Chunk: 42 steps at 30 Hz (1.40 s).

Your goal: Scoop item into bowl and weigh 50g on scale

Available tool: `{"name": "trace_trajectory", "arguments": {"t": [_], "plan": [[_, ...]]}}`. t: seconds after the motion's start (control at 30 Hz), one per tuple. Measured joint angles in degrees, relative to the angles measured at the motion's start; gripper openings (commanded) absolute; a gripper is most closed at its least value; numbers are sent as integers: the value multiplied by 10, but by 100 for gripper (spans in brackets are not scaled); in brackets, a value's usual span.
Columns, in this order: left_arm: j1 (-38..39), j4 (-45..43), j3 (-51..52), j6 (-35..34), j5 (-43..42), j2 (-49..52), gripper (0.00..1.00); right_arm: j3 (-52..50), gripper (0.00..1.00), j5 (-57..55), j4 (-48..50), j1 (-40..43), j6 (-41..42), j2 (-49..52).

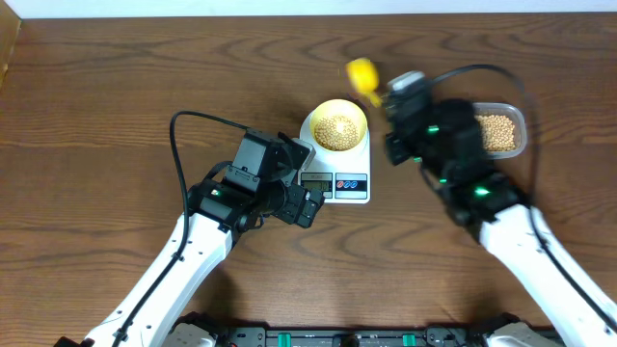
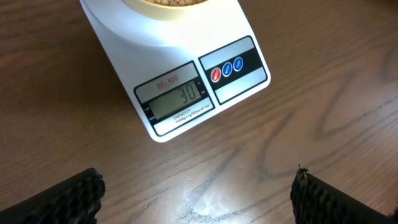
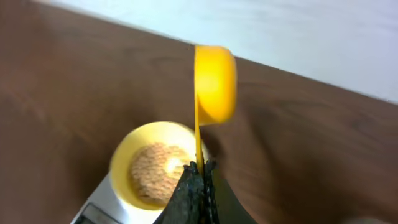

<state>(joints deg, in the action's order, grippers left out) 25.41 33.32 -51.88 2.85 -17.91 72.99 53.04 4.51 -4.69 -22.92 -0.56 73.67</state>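
Note:
The pale yellow bowl (image 1: 337, 125) stands on the white scale (image 1: 335, 178) and holds tan beans (image 1: 336, 130). The scale's display (image 2: 180, 96) reads 30. My right gripper (image 1: 390, 96) is shut on the handle of a yellow scoop (image 1: 362, 71), held above the table just right of and behind the bowl. In the right wrist view the scoop (image 3: 214, 84) is turned on its side above the bowl (image 3: 155, 165); my right gripper (image 3: 200, 169) clamps its handle. My left gripper (image 2: 196, 196) is open and empty over the table, just in front of the scale (image 2: 168, 68).
A clear plastic tub (image 1: 501, 130) with more beans sits at the right, partly behind my right arm. The wooden table's far edge runs along the top of the overhead view.

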Motion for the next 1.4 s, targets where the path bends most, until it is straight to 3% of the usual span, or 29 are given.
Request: {"name": "trace_trajectory", "arguments": {"t": [0.27,0.53,0.83,1.4], "plan": [[0,0,0,0,0,0,98,5,1,1,-156,183,34,-80],[0,-1,0,0,0,0,98,5,1,-30,-250,312,33,-74],[0,-1,0,0,0,0,98,5,1,-29,-253,327,29,23],[0,-1,0,0,0,0,98,5,1,118,-227,330,47,103]]}}
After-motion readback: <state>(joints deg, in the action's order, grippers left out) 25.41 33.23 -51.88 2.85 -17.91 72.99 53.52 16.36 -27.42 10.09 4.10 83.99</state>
